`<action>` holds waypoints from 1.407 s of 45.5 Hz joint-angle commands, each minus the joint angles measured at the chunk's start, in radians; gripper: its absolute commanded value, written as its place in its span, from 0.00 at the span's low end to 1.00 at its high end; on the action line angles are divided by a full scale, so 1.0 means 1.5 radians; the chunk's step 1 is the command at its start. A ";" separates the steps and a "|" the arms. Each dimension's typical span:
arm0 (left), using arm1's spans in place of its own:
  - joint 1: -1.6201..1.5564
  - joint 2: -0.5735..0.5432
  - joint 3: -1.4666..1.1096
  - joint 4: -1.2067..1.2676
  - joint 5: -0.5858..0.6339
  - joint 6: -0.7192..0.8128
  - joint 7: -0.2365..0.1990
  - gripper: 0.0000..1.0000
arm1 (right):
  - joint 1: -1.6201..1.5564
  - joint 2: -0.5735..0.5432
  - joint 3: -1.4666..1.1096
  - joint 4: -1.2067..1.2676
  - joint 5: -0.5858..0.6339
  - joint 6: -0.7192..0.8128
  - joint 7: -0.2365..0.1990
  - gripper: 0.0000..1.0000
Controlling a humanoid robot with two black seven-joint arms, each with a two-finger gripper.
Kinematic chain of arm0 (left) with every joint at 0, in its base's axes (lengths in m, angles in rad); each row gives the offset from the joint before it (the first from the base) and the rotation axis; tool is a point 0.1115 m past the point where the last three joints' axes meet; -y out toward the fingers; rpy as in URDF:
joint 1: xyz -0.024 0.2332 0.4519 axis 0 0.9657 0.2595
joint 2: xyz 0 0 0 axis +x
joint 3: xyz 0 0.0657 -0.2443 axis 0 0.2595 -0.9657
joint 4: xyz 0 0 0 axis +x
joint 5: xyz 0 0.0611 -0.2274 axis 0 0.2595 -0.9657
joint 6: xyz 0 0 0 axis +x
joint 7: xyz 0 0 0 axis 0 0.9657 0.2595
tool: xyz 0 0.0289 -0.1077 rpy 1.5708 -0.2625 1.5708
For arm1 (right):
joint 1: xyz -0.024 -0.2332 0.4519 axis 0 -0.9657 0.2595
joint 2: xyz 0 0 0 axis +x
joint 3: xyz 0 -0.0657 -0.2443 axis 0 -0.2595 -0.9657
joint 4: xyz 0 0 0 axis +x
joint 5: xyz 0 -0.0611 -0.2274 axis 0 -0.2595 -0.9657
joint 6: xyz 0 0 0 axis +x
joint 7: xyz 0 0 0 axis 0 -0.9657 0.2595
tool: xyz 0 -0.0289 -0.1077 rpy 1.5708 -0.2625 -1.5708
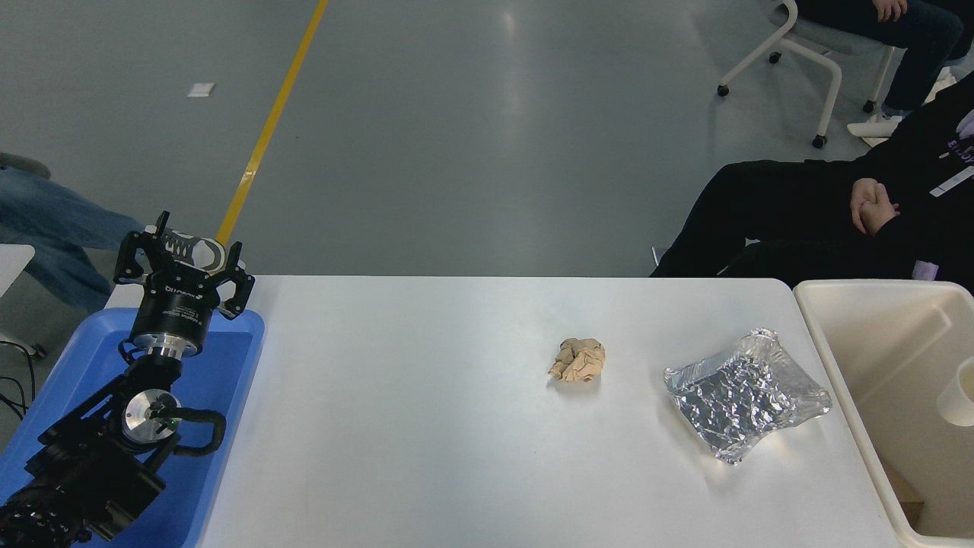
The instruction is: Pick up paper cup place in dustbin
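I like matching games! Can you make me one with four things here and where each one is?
Things:
1. paper cup
2. crumpled tan paper ball
3. foil tray
4. left hand

Places:
A. above the blue tray's far end
B. near the middle of the white table
C. inside the dustbin, at the picture's right edge
D. on the table, between the paper ball and the dustbin

Pairs: 1-C, 2-B, 3-D, 4-A
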 commanded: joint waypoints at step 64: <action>-0.001 0.000 0.000 0.000 0.000 0.000 0.000 0.99 | 0.833 0.126 -0.480 0.570 0.000 0.416 -0.001 1.00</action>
